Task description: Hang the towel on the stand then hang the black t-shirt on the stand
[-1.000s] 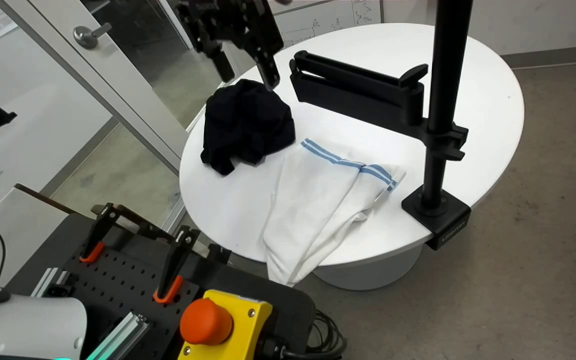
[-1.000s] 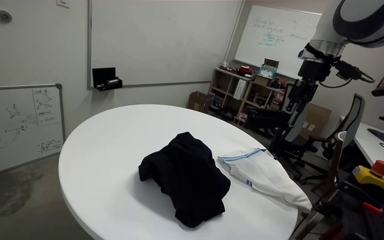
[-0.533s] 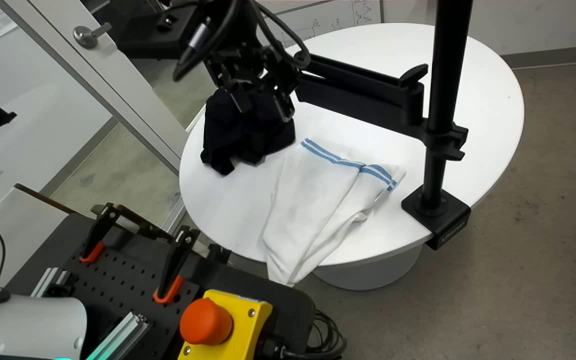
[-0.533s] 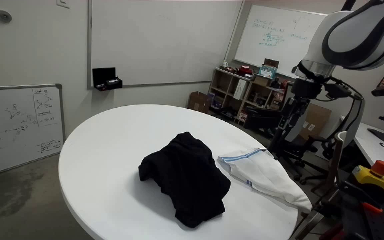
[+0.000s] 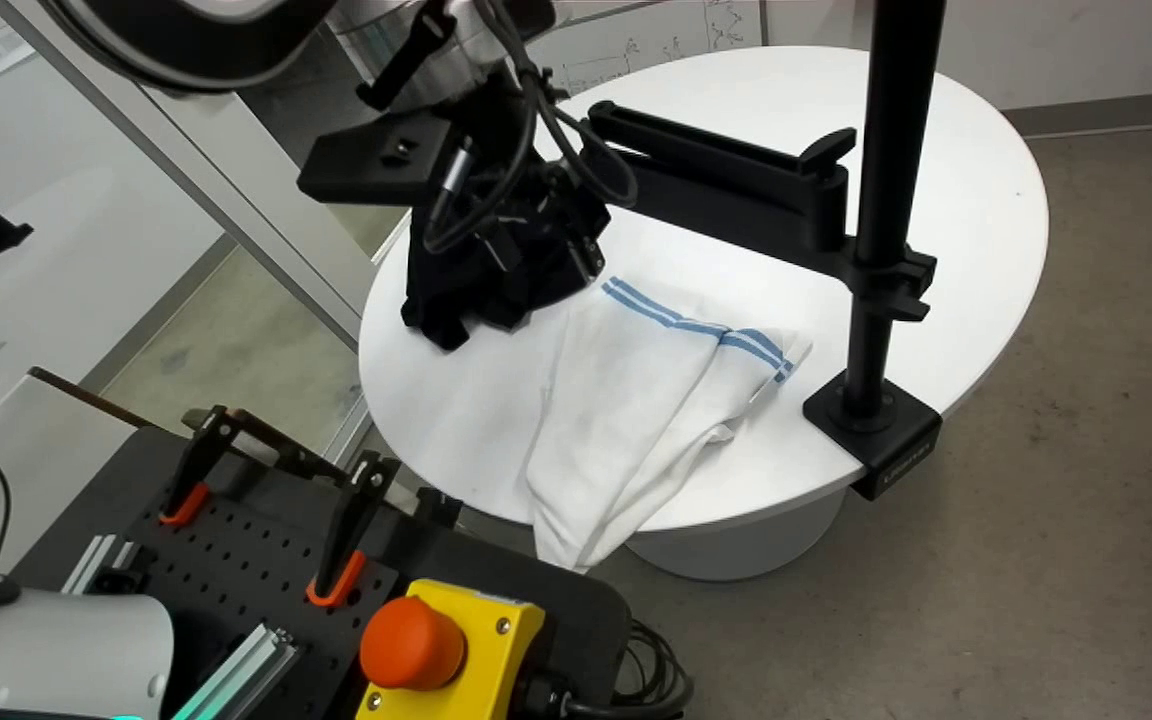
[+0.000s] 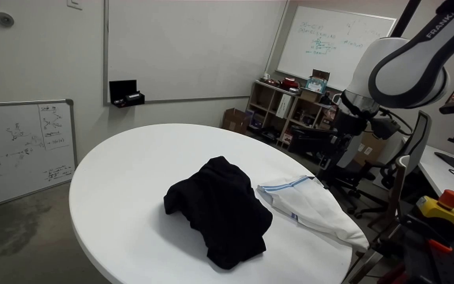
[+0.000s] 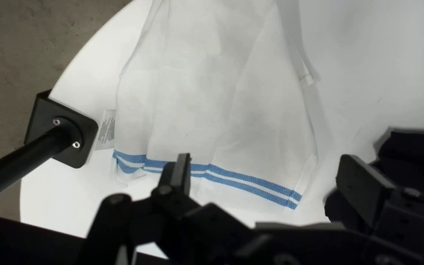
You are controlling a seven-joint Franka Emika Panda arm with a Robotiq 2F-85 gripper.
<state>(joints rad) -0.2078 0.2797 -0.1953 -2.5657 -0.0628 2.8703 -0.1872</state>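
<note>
- Round white table [image 6: 132, 157] on a pale grey base [image 5: 736, 548], the base visible in an exterior view.
- Floor [image 5: 1066, 480] brownish grey, mottled with darker patches.
- Wall [image 5: 1116, 50] off-white, with a grey baseboard [image 5: 1116, 112] along its foot.
- Large whiteboard [image 6: 195, 47] mounted high, a black holder [image 6: 127, 94] at its lower left corner.
- Small whiteboard [image 6: 14, 165] low down, scrawled with dark sketches; third whiteboard [image 6: 321, 43] deeper in the room, bearing green writing.
- Wooden shelf unit [image 6: 264, 96] with a turquoise box [image 6: 316, 84] at its top and a cardboard box [image 6: 235, 120] beside it.
- Office chair [image 6: 421, 136] near a white desk [image 6: 441, 169].
- Soft light, faint shadow [image 6: 173, 230] on the table.
</note>
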